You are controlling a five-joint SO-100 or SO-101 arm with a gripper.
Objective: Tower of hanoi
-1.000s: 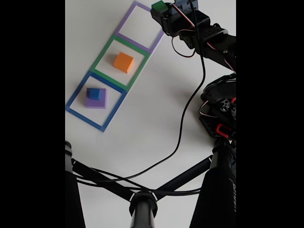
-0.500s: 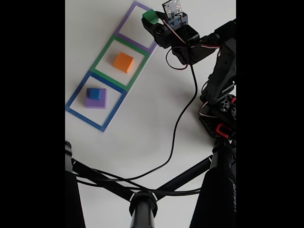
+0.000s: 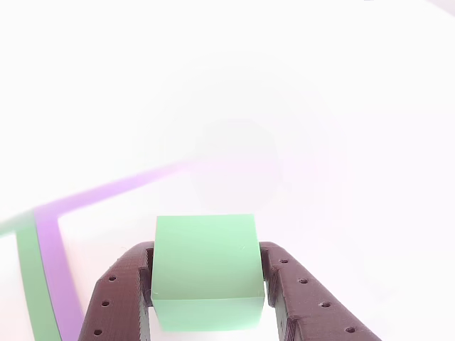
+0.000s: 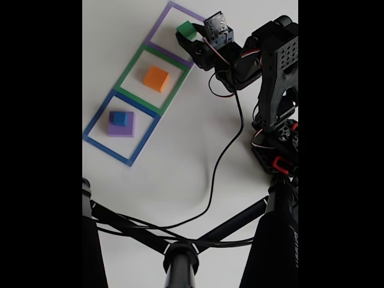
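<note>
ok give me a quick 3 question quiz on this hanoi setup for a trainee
1. True or false: the gripper is shut on the green block.
2. In the fixed view, which block sits on top of the purple block?
A. orange
B. blue
C. green
3. Fill in: the orange block lies inside the ____ tape square.

Key
1. True; in the fixed view the green block is held over the purple tape square.
2. B, the blue block.
3. Green, the green tape square.
</note>
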